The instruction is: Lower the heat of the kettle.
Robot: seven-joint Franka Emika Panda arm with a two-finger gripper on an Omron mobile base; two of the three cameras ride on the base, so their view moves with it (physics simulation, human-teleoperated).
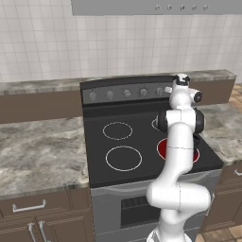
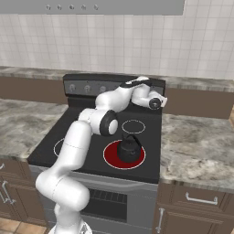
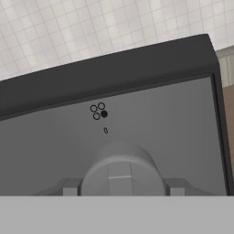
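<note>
The kettle, small, squat and dark grey, sits on the red glowing front right burner of the black stove. My arm reaches over the cooktop to the grey control panel at the back. My gripper is shut on the rightmost knob, with a fingertip pressed to each side of it. In the left base view my gripper meets the right end of the panel, and the red burner shows partly behind my arm. From the right base view my gripper lies against the panel.
Several more knobs line the panel to the left. Marbled counters flank the stove. A grey range hood hangs above. Three unlit burners ring the cooktop.
</note>
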